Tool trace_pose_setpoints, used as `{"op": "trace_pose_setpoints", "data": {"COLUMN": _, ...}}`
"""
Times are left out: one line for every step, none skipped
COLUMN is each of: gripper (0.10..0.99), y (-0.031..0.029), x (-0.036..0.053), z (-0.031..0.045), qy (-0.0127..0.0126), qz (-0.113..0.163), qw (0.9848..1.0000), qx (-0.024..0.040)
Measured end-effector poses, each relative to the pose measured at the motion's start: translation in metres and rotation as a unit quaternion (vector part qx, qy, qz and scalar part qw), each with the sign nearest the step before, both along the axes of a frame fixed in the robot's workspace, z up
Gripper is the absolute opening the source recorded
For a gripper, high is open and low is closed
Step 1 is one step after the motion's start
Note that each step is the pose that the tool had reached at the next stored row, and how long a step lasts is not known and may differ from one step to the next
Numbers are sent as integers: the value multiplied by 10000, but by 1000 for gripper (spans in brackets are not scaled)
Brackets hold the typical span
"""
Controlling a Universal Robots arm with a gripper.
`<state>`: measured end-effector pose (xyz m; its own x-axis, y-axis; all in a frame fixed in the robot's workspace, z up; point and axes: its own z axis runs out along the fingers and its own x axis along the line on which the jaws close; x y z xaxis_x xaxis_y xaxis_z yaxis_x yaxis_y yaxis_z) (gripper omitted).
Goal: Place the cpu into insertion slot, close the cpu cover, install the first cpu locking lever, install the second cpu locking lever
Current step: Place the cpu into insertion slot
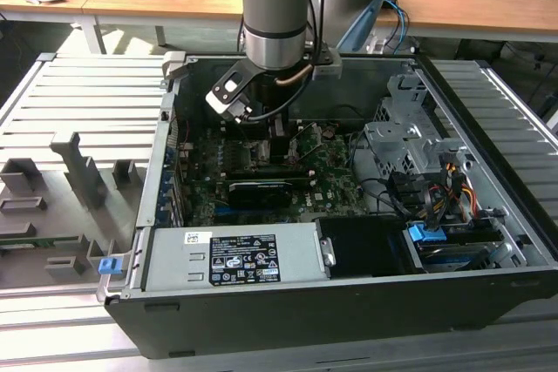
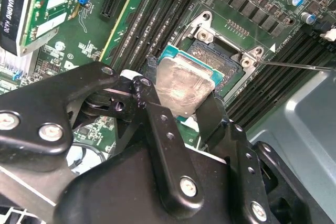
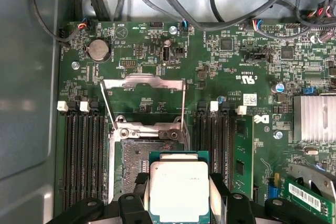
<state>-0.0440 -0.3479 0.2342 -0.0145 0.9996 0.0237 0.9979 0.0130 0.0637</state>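
Second wrist view: fingers (image 2: 157, 124) clamp the cpu (image 2: 181, 85) over the insertion slot (image 2: 218, 52).

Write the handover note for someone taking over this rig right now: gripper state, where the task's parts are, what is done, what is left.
The gripper is shut on the cpu, metal top up.
The cpu hangs partly over the insertion slot, not seated.
The cpu cover stands raised on the slot's side away from the gripper.
Done: cpu picked up and brought to the slot.
Not yet done: seating the cpu, closing the cover, both locking levers.
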Motion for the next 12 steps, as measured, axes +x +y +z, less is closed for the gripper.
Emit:
{"op": "trace_pose_setpoints", "data": {"gripper": 541, "y": 1, "x": -1, "z": -3, "qy": 0, "qz": 0, "qw": 10000, "qx": 0}}
{"op": "trace_pose_setpoints", "data": {"gripper": 541, "y": 2, "x": -3, "z": -5, "qy": 0, "qz": 0, "qw": 10000, "qx": 0}}
{"op": "trace_pose_setpoints", "data": {"gripper": 541, "y": 4, "x": -4, "z": -8, "qy": 0, "qz": 0, "qw": 10000, "qx": 0}}
{"op": "trace_pose_setpoints", "data": {"gripper": 541, "y": 6, "x": -6, "z": -12, "qy": 0, "qz": 0, "qw": 10000, "qx": 0}}
{"op": "trace_pose_setpoints", "data": {"gripper": 541, "y": 8, "x": -7, "z": -14, "qy": 0, "qz": 0, "qw": 10000, "qx": 0}}
{"op": "trace_pose_setpoints", "data": {"gripper": 541, "y": 9, "x": -9, "z": -17, "qy": 0, "qz": 0, "qw": 10000, "qx": 0}}
{"op": "trace_pose_setpoints", "data": {"gripper": 541, "y": 12, "x": -9, "z": -21, "qy": 0, "qz": 0, "qw": 10000, "qx": 1}}
{"op": "trace_pose_setpoints", "data": {"gripper": 541, "y": 17, "x": -11, "z": -27, "qy": 0, "qz": 0, "qw": 10000, "qx": 0}}
{"op": "trace_pose_setpoints", "data": {"gripper": 541, "y": 20, "x": -11, "z": -32, "qy": 0, "qz": 0, "qw": 10000, "qx": 0}}
{"op": "trace_pose_setpoints", "data": {"gripper": 541, "y": 25, "x": -11, "z": -36, "qy": 0, "qz": 0, "qw": 10000, "qx": 0}}
{"op": "trace_pose_setpoints", "data": {"gripper": 541, "y": 33, "x": -11, "z": -39, "qy": -1, "qz": 0, "qw": 10000, "qx": 0}}
{"op": "trace_pose_setpoints", "data": {"gripper": 541, "y": 42, "x": -11, "z": -40, "qy": 0, "qz": 0, "qw": 10000, "qx": 0}}
